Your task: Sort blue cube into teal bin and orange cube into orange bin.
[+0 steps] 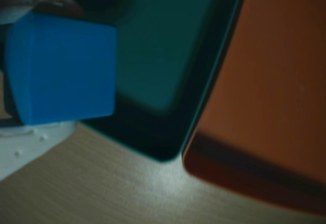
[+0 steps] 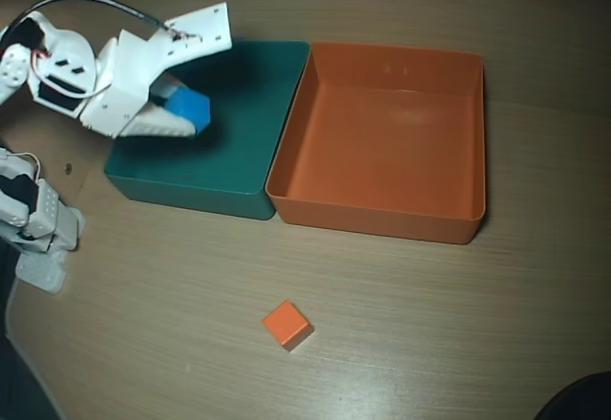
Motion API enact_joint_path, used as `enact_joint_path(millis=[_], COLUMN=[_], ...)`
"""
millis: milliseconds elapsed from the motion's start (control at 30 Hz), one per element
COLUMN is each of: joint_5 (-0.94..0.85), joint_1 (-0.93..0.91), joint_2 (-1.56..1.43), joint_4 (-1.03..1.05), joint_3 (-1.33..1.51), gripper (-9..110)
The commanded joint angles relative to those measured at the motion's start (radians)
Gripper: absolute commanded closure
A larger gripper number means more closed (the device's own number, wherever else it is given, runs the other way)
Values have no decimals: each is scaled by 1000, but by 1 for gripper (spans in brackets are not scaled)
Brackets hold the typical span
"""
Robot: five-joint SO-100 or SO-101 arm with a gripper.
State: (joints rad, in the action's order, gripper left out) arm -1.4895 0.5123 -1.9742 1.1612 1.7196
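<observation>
The tool [image 2: 191, 105] grips the blue cube [image 2: 190, 110] over the teal bin [image 2: 239, 162], well inside its walls; released there, it would land in the bin. The orange cube [image 2: 286, 325] waits below the bin.

Blue cube [image 2: 190, 108] in pincer [image 2: 196, 115] over teal bin [image 2: 243, 105]; orange cube [image 2: 286, 325] on table [image 2: 430, 325].

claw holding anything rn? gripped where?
Yes: the claw holds the blue cube between its fingers by opposite side faces, above the teal bin. The orange cube lies untouched on the table.
</observation>
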Motion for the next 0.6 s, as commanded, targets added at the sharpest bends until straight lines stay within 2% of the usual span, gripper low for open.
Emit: enact_joint_path(millis=[0,267,567], joint_5=[17,17,18], joint_1=[80,164,187], joint_2=[43,232,270], joint_4=[-2,-12,-12], joint_3=[-80,-80,-80], gripper=[107,107,105])
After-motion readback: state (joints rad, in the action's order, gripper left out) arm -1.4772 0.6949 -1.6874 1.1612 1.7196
